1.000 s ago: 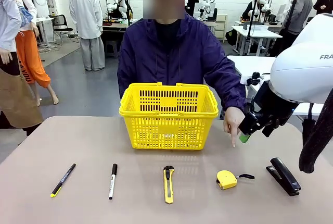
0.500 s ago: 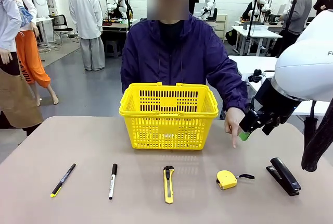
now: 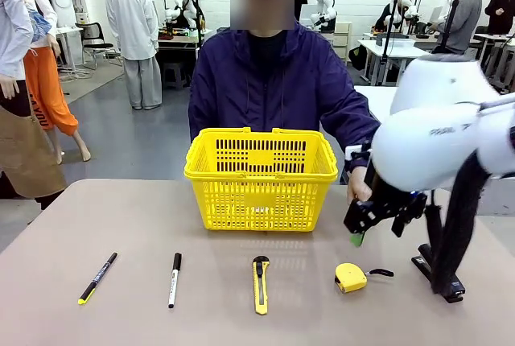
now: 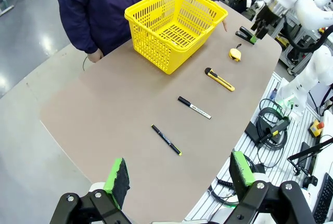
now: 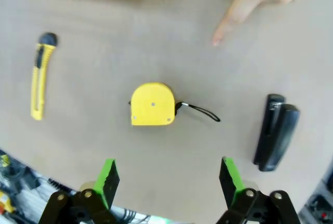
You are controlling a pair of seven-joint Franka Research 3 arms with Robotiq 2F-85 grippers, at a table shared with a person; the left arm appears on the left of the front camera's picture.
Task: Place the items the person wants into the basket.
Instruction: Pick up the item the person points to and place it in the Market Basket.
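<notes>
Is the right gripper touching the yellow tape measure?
Apart. In the right wrist view, bare table lies between the right gripper and the tape measure.

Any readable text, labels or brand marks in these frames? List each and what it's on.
No text reads clearly.
right arm: dark lettering on the white shell, too blurred to read.
white marker: dark print along the barrel, too small to read.
tape measure: plain yellow face, no label visible.

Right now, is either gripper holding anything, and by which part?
Nothing is held. The right gripper is open, clear of the tape measure lying on the table; the left gripper is open and empty too.
</notes>
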